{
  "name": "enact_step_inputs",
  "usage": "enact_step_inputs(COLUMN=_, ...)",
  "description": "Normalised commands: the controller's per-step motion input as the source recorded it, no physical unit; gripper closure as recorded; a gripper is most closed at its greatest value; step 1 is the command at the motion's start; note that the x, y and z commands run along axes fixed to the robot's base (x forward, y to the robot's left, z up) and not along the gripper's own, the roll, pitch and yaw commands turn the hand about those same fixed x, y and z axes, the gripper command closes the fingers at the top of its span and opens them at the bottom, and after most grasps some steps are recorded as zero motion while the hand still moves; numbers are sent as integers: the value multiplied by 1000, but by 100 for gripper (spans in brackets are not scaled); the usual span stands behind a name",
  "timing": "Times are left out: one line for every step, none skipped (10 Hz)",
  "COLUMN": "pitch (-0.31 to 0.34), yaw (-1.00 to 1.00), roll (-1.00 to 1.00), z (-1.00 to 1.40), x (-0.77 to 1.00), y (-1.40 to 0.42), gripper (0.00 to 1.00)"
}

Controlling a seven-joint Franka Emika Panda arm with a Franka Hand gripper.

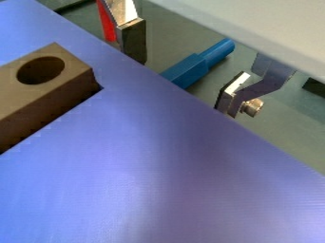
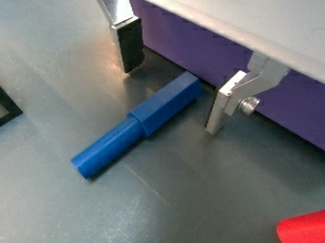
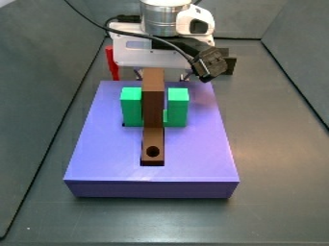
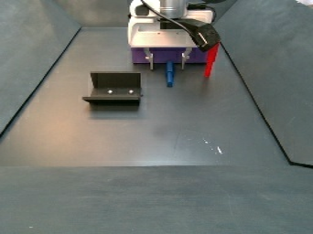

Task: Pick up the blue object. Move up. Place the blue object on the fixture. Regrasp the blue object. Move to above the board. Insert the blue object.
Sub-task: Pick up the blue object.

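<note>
The blue object [image 2: 137,125] lies flat on the grey floor beside the board's edge; it also shows as a blue object [image 1: 203,65] and a small blue object [image 4: 170,76]. My gripper [image 2: 178,76] is open and low, with one finger [image 2: 124,43] on each side of the peg's thicker end, not touching it. In a side view the gripper [image 4: 167,62] sits just behind the peg. The fixture [image 4: 113,89] stands apart on the floor. The board [image 3: 167,144] carries a brown bar [image 3: 153,115] with a round hole.
A red upright peg [image 4: 210,62] stands close beside the gripper. Two green blocks [image 3: 131,106] flank the brown bar on the board. Dark walls enclose the floor on the sides.
</note>
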Motion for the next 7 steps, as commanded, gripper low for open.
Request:
enact_step_inputs(pitch=-23, yaw=6, roll=-24, z=-143, x=0, y=0, gripper=0)
enact_step_inputs(pitch=0, yaw=0, roll=-36, z=0, x=0, y=0, gripper=0)
enact_step_inputs(pitch=0, yaw=0, roll=-10, z=0, x=0, y=0, gripper=0)
enact_step_inputs(pitch=0, yaw=0, roll=0, z=0, x=0, y=0, gripper=0)
enact_step_inputs(pitch=0, yaw=0, roll=0, z=0, x=0, y=0, gripper=100)
enact_step_inputs(pitch=0, yaw=0, roll=0, z=0, x=0, y=0, gripper=100)
enact_step_inputs(pitch=0, yaw=0, roll=0, z=0, x=0, y=0, gripper=100)
